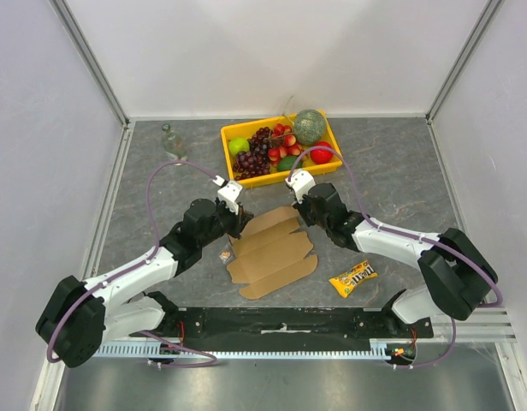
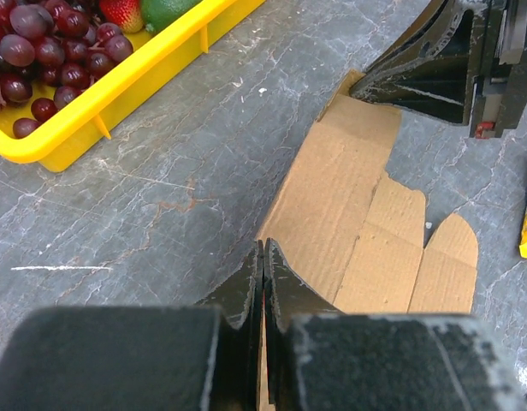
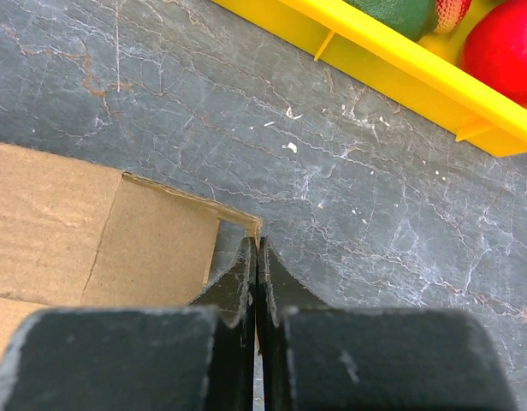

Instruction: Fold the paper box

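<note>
The paper box [image 1: 272, 250] is a flat brown die-cut cardboard sheet lying on the grey table between the arms. My left gripper [image 1: 242, 224] is shut on the sheet's far left edge. In the left wrist view the jaws [image 2: 263, 247] pinch the edge, and the sheet [image 2: 349, 197] spreads to the right. My right gripper [image 1: 300, 211] is shut on the sheet's far right corner. In the right wrist view the jaws [image 3: 256, 242] close on the corner of a flap [image 3: 75, 223], which is raised slightly off the table. The right gripper also shows in the left wrist view [image 2: 452, 60].
A yellow fruit tray [image 1: 232, 133] with grapes, strawberries and a melon stands just behind both grippers; it shows in the wrist views [image 2: 118, 94] [image 3: 400, 51]. A yellow candy packet [image 1: 352, 277] lies right of the sheet. A small wrapper [image 1: 225, 254] lies at its left. A glass bottle [image 1: 172, 141] stands back left.
</note>
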### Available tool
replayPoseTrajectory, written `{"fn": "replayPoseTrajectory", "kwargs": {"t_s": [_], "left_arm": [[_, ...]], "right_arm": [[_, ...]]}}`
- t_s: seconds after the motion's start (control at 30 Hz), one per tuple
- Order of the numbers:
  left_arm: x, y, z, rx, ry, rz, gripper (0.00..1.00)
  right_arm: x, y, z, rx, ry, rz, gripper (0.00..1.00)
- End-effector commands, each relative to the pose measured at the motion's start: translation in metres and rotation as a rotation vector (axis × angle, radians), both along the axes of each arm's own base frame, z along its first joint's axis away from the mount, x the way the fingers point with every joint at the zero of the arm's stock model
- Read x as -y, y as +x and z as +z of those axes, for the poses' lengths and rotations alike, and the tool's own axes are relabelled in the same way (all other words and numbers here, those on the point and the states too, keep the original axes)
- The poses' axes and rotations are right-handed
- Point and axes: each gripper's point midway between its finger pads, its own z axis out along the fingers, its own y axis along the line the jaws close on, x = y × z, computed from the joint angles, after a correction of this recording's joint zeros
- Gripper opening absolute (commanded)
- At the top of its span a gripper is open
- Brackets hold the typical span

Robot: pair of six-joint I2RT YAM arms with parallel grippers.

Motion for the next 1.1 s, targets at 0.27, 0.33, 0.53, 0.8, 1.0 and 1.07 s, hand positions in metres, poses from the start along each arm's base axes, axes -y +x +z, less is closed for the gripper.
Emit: {"fn": "replayPoseTrajectory", "kwargs": {"t_s": [0.27,0.33,0.53,0.8,1.0,1.07], "left_arm": [[-0.008,-0.004,-0.002,0.030,-0.050,0.035,0.02],[-0.009,-0.005,-0.005,0.025,-0.047,0.039,0.02],[-0.012,-0.007,-0.012,0.016,-0.037,0.051,0.02],[-0.020,-0.008,-0.013,0.036,-0.050,0.080,0.02],[-0.020,-0.009,-0.014,0.042,-0.058,0.081,0.02],[-0.020,-0.010,-0.015,0.039,-0.057,0.078,0.02]], "right_arm": [[-0.009,0.009,0.021,0.040,0.059,0.014,0.02],[-0.009,0.009,0.023,0.042,0.066,0.012,0.03],[-0.006,0.011,0.033,0.060,0.084,-0.001,0.24],[-0.005,0.010,0.063,0.080,0.167,-0.040,0.37],[-0.016,0.004,0.077,0.052,0.233,-0.004,0.25],[-0.022,0.002,0.078,0.033,0.249,0.014,0.16]]}}
